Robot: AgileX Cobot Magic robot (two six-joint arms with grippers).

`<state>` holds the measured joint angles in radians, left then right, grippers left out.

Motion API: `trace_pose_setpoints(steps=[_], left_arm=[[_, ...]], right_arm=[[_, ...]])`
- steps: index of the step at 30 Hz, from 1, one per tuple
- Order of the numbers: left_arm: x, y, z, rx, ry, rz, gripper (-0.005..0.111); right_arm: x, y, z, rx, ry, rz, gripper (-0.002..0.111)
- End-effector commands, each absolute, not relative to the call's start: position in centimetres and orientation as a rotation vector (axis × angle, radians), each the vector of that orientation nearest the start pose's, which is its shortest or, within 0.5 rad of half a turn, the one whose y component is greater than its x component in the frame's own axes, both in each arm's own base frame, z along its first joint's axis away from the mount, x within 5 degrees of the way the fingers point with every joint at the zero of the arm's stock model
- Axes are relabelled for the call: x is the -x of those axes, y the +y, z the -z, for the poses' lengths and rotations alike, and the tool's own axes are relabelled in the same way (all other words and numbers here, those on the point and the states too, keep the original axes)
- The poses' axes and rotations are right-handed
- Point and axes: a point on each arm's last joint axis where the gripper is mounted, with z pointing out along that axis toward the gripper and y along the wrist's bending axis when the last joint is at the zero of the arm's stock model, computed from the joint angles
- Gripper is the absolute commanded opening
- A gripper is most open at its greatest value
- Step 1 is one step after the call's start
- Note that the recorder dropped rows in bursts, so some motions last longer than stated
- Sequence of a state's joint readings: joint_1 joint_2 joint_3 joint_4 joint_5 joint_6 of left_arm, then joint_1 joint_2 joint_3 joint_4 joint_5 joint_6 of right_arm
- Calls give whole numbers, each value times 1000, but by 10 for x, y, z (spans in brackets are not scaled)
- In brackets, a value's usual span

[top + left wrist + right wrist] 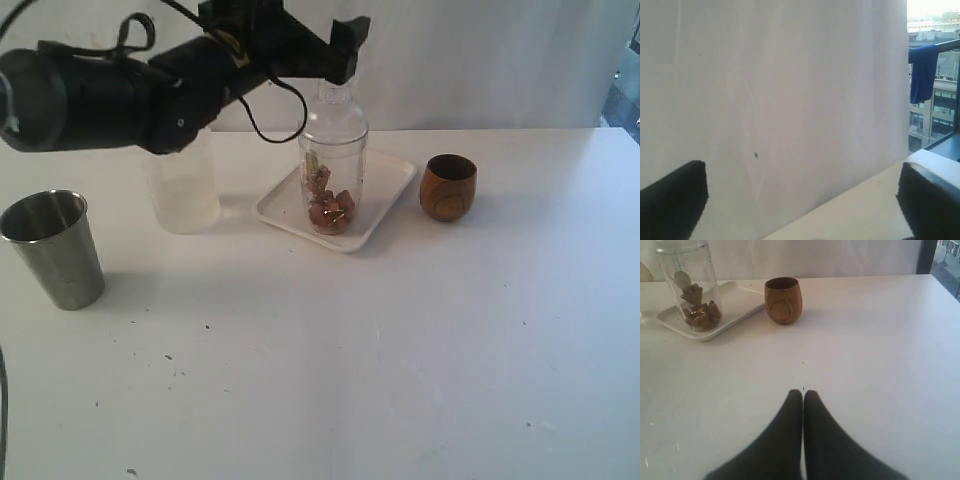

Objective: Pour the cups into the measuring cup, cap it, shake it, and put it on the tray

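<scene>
Left pincer (801, 200) above measuring cup (333, 170)

The tall clear plastic measuring cup (333, 165), small clear domed cap (333, 98) on top, is standing on the flat white square tray (392, 172). The round brown wooden cup (448, 187) is sitting just right of the tray, the frosted whitish tub (186, 190) just left, the tapered grey steel tumbler (55, 248) farther left, nearer the front.

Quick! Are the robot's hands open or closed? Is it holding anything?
Left gripper: open, nothing between its fingers.
Right gripper: closed, fingers pressed together, holding nothing.
</scene>
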<state>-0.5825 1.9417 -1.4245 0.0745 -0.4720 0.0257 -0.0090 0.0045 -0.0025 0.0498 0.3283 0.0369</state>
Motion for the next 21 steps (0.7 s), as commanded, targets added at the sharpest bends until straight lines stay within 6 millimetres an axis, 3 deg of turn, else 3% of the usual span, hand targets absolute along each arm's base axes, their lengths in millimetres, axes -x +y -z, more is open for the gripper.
trace_pose_setpoints(steps=[1, 2, 4, 10, 12, 15, 18, 19, 21], left_arm=[[-372, -248, -327, -528, 1486, 409, 62], [-365, -242, -338, -540, 1530, 398, 32], [-356, -236, -350, -549, 1578, 390, 1], [-311, -205, -405, -566, 1654, 361, 1], [-288, -189, -429, -560, 1649, 359, 1], [-238, -156, -462, -518, 1540, 383, 1], [-197, -129, -472, -484, 1480, 407, 1], [-175, -114, -474, -464, 1436, 420, 1], [-144, -95, -470, -432, 1366, 449, 1]], right_arm=[[-54, 1, -185, -79, 1798, -68, 0], [-54, 1, -185, -79, 1798, -68, 0], [-54, 1, -185, -79, 1798, -68, 0], [-54, 1, -185, -79, 1798, -68, 0], [-54, 1, -185, -79, 1798, -68, 0], [-54, 1, -185, -79, 1798, -68, 0], [-54, 1, -185, -79, 1798, -68, 0], [-54, 1, -185, -79, 1798, -68, 0], [-54, 1, -185, -79, 1798, -68, 0]])
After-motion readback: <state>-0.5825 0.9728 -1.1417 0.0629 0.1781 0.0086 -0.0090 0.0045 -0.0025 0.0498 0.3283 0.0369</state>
